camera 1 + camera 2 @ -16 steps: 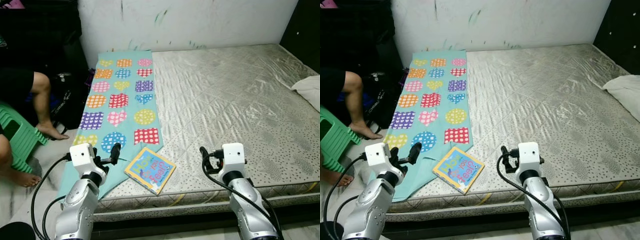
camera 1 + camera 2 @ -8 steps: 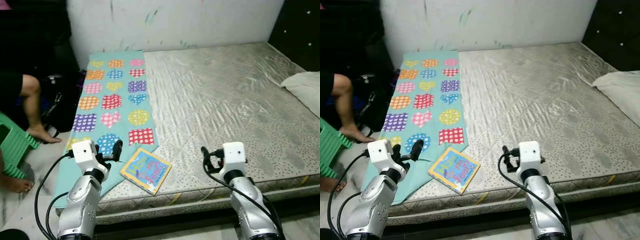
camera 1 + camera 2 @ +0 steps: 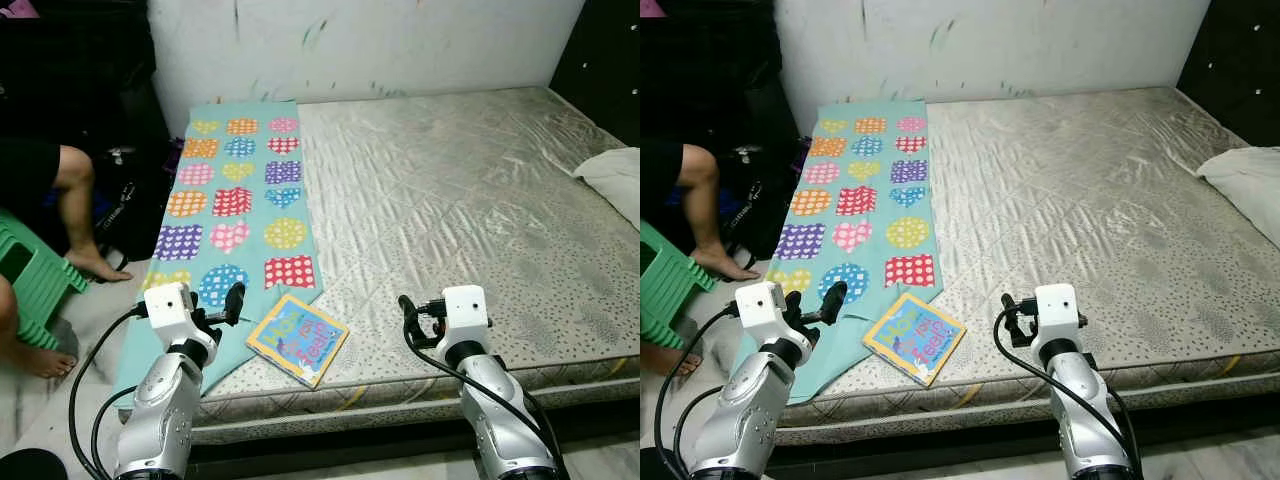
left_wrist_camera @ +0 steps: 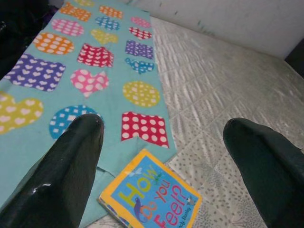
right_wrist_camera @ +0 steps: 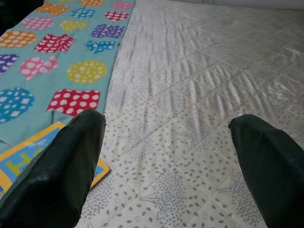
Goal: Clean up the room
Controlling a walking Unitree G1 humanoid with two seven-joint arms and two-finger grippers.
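Book (image 3: 298, 339): lay flat near the bed's (image 3: 480, 200) front edge.
Left hand (image 4: 161, 156): wide open, empty.
Right hand (image 5: 166, 156): apparently open, empty.

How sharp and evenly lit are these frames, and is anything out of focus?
Eye views: sharp, evenly lit, book title readable, dark left corner. Left wrist view: book and blanket crisp, close black fingers soft, with a small glint. Right wrist view: mattress sharp, fingers blurred.
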